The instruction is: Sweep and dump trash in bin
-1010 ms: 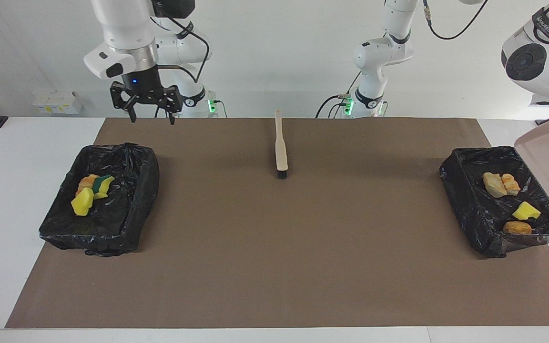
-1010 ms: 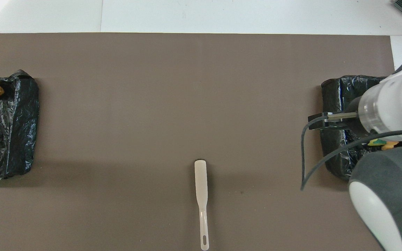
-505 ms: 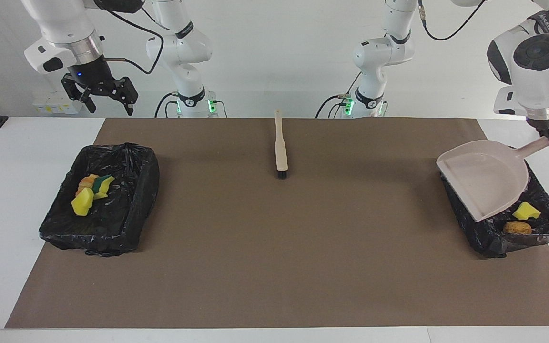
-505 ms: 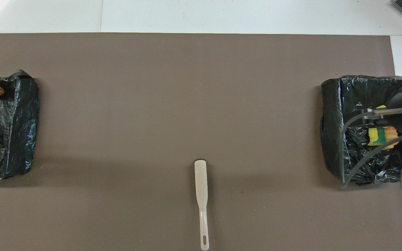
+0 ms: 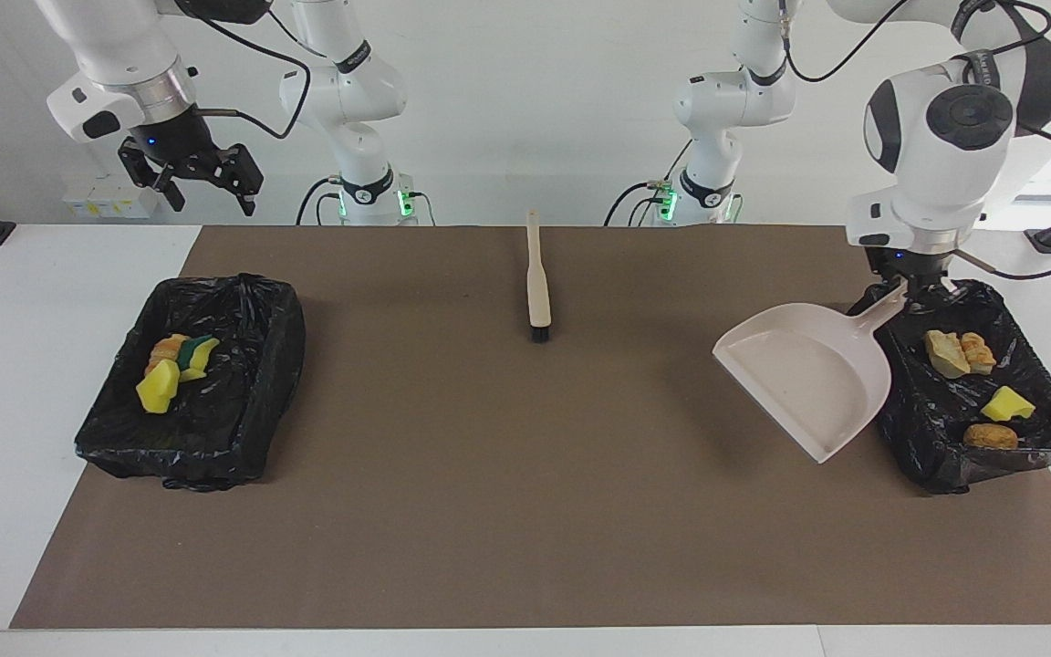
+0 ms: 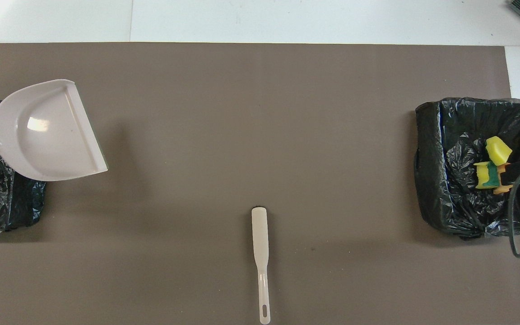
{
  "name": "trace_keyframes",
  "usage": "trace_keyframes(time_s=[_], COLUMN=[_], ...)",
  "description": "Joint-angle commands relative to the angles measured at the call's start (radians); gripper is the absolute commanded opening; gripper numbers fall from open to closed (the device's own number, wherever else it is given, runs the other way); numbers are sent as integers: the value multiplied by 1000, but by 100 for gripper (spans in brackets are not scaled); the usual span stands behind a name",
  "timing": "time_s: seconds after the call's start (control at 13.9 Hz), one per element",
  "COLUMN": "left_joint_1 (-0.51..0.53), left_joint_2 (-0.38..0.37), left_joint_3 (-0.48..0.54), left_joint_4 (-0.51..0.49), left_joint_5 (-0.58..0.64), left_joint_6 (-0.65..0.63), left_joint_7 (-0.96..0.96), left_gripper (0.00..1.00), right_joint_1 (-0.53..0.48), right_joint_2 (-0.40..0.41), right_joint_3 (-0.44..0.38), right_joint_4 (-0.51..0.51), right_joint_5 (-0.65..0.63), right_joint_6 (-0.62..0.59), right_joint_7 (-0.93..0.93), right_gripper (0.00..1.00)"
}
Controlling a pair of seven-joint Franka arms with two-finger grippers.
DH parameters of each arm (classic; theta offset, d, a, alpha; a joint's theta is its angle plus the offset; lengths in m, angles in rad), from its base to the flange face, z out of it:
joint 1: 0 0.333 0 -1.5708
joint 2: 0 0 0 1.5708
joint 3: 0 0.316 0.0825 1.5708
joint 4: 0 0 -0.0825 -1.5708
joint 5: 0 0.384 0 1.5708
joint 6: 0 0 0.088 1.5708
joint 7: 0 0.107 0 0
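Facing view: my left gripper [image 5: 910, 290] pinches the smooth dustpan [image 5: 804, 376] handle at three o'clock; my right gripper [image 5: 202, 182] hangs spread at ten. Overhead view: lumpy trash [image 6: 492, 164] sits in the crinkly bin [image 6: 431, 135] at three.

Mat [image 5: 489, 474] centre open; brush [image 5: 537, 287] near robots, bins [image 5: 243, 401] at ends.

Mat [image 5: 489, 474] is plain flat brown on a white table [image 5: 24, 310]. Both bins [image 5: 243, 401] [image 5: 922, 429] are lined in shiny black plastic. Trash is bright yellow sponge [image 5: 157, 391] [image 5: 1007, 404], one piece green-backed [image 5: 197, 351], plus golden-brown bread bits [image 5: 991, 436]. Dustpan [image 5: 804, 374] and brush [image 5: 537, 283] are both pale beige, brush with black bristles. Arms are white with black grippers.
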Motion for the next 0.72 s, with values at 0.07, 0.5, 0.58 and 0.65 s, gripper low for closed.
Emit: trace_keyframes(time_s=[0.07, 0.5, 0.58, 0.65], left_joint_1=[-158, -409, -451, -500], left_joint_2=[30, 164, 190, 233], left_joint_3=[18, 18, 18, 18], left_joint_4=[-10, 43, 60, 78], left_joint_5=[-108, -336, -355, -361], left_joint_6=[-13, 48, 72, 133], left_joint_7=[-372, -1000, -1073, -1161], left_gripper=[0, 0, 0, 0], right_joint_1=[-1, -1, -1, -1], right_joint_2=[-21, -21, -21, -21], right_joint_3=[5, 5, 5, 6], right_joint_4=[-19, -19, -19, -19], right_joint_5=[16, 16, 16, 16], right_joint_6=[-7, -7, -7, -7], right_joint_7=[-8, -9, -8, -9], right_gripper=[100, 100, 100, 100])
